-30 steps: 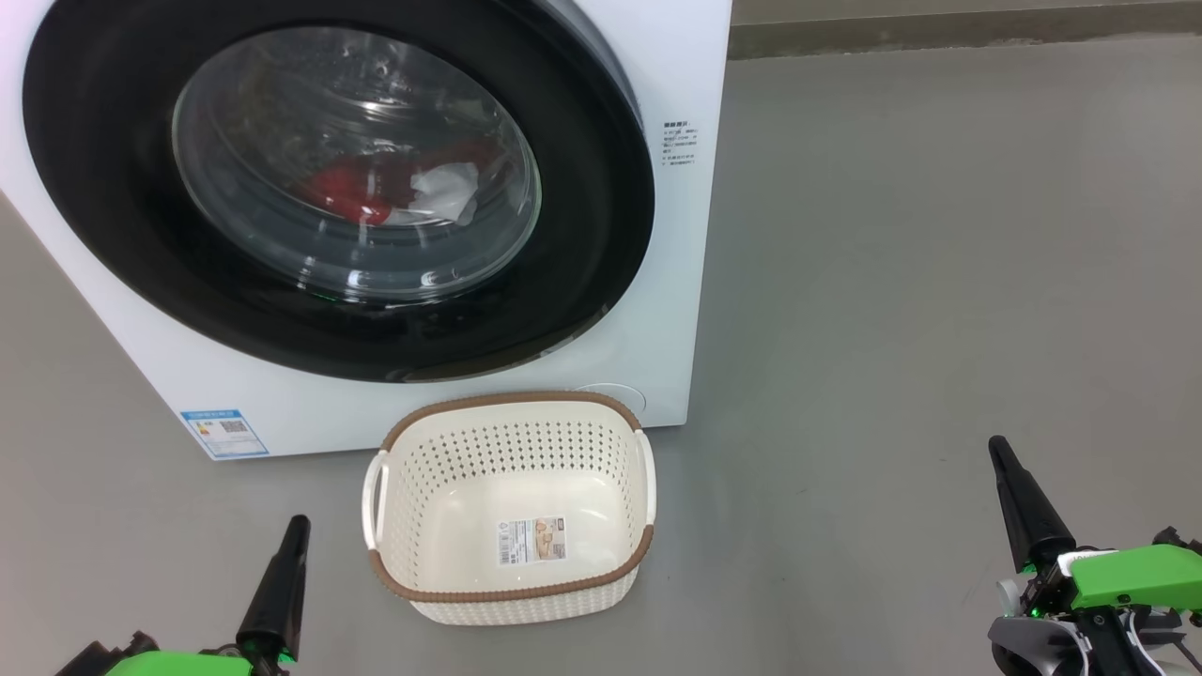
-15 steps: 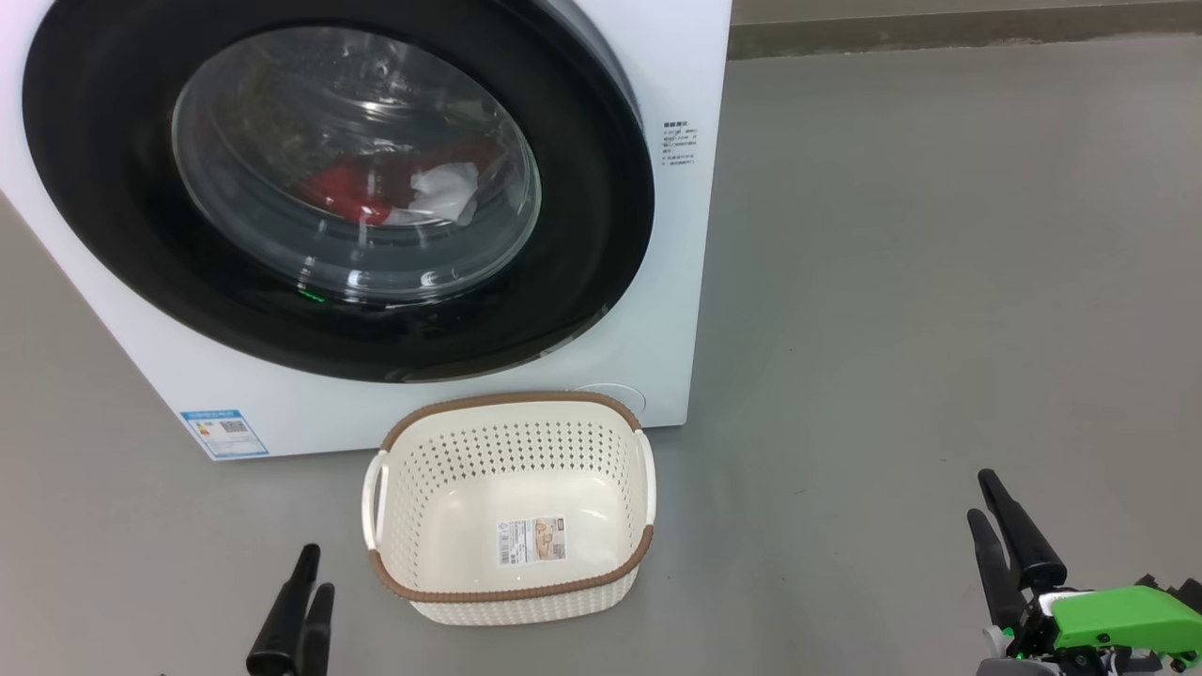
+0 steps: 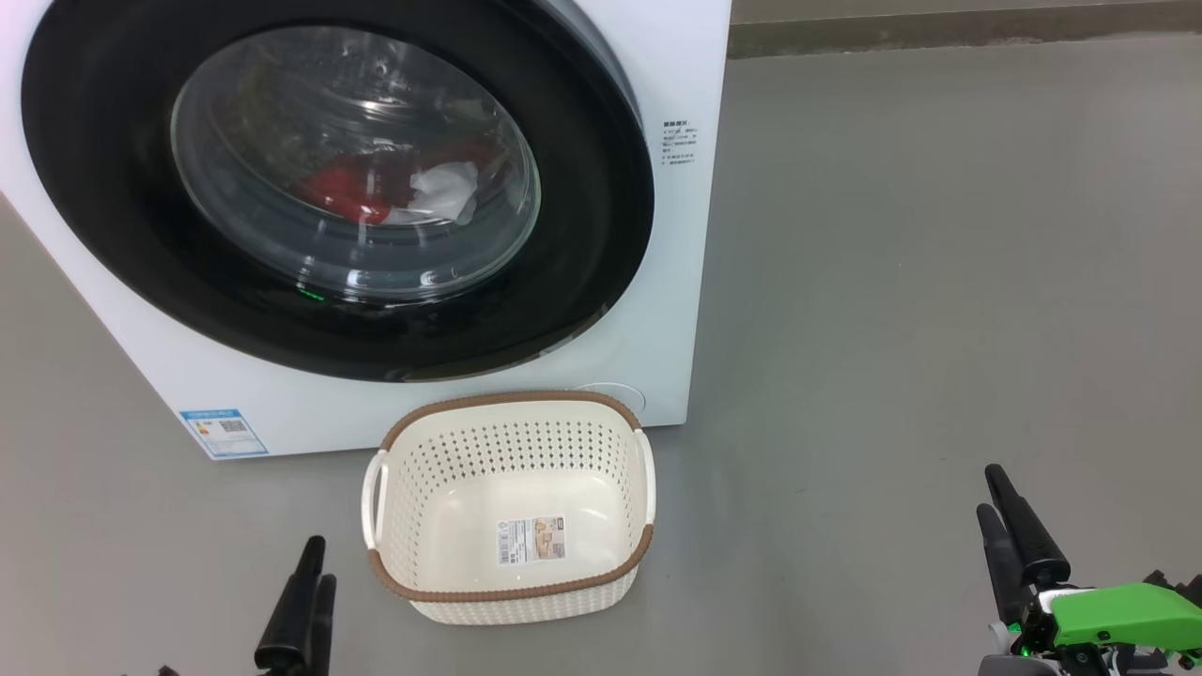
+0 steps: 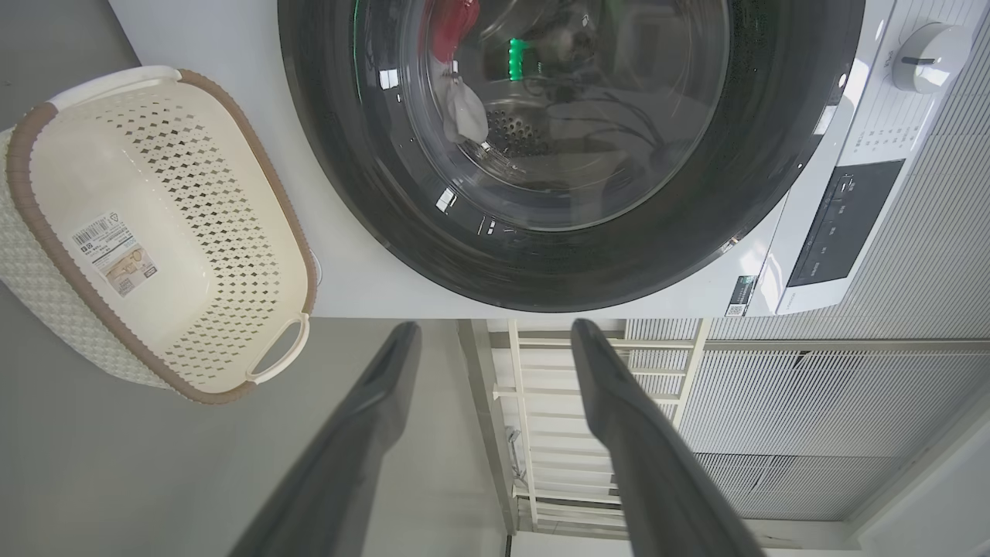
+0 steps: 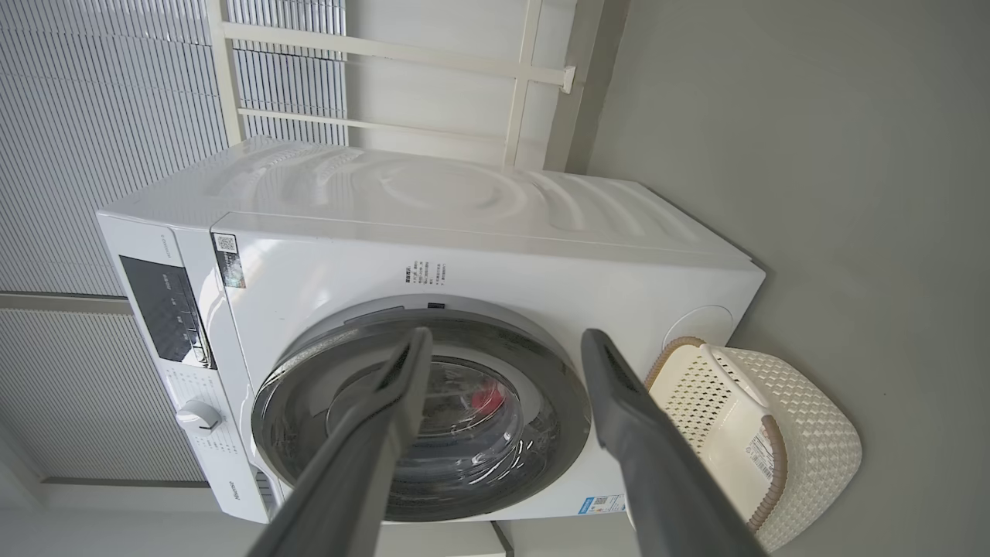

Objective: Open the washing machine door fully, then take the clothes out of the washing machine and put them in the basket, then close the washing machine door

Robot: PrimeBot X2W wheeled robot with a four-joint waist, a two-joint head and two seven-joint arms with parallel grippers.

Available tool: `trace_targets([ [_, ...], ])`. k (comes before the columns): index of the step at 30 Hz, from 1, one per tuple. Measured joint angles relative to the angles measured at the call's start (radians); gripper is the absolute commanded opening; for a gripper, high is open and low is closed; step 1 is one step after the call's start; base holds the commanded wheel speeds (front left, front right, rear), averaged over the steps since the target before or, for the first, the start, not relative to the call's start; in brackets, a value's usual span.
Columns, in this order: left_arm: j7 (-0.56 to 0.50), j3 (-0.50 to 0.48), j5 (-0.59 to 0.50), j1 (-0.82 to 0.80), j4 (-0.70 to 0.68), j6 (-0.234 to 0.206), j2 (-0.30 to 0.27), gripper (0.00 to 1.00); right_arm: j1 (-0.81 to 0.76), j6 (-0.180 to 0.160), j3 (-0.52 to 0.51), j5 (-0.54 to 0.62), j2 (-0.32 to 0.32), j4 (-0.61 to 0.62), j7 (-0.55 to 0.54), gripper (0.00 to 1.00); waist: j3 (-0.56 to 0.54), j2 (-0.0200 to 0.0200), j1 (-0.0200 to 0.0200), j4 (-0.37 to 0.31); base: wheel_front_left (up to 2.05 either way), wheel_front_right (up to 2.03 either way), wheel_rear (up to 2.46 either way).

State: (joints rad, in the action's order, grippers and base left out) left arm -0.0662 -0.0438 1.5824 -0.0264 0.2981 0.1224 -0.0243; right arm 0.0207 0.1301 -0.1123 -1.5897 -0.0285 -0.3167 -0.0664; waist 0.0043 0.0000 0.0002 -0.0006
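None of the 3 steps looks started. The washing machine door (image 3: 282,253) sits slightly ajar, just off the front of the washing machine (image 3: 676,282). The clothes (image 3: 352,192) lie inside the drum, seen through the glass as a red bundle with a white piece beside it. The basket (image 3: 512,591) stands on the floor (image 3: 939,282) just in front of the machine, below the door's lower right. It holds nothing but the sticker on its bottom.

The left gripper (image 4: 495,329) hangs low at the robot's left, near the basket's left handle and apart from it. Its 2 fingers (image 4: 371,418) are spread with nothing between them. The right gripper (image 5: 504,336) is well off to the robot's right over bare floor, its fingers (image 5: 619,402) likewise spread and holding nothing. Both point toward the machine, and neither touches the door.

Everything is left to do: swing the door fully open, lift the clothes out into the basket, then shut the door.
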Motion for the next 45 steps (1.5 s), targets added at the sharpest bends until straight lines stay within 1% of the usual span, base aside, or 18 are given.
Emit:
trace_targets([
  [5, 0.017, 0.004, -0.046, -0.004, -0.011, 0.0, 0.0, 1.0, 0.0, 0.0, 0.013, 0.036, -0.012, 0.001, 0.018, 1.0, 0.0, 0.0, 0.0, 0.0, 0.0, 0.0, 0.0],
  [13, 0.041, 0.009, -0.178, -0.007, -0.034, 0.0, 0.0, 1.0, 0.003, 0.0, 0.022, 0.14, -0.023, 0.004, 0.042, 1.0, -0.001, 0.0, 0.0, 0.0, 0.0, 0.0, 0.0],
  [32, 0.095, 0.037, -0.519, -0.015, -0.059, 0.0, -0.001, 1.0, 0.004, 0.0, 0.032, 0.512, -0.028, 0.031, 0.097, 1.0, -0.012, 0.0, -0.0001, 0.002, 0.0, 0.0, 0.0],
  [45, 0.132, 0.066, -0.708, -0.015, -0.058, -0.009, -0.002, 1.0, 0.003, 0.0, 0.054, 0.723, -0.033, 0.034, 0.131, 1.0, -0.017, 0.0, -0.0001, 0.002, 0.0, 0.0, 0.0],
])
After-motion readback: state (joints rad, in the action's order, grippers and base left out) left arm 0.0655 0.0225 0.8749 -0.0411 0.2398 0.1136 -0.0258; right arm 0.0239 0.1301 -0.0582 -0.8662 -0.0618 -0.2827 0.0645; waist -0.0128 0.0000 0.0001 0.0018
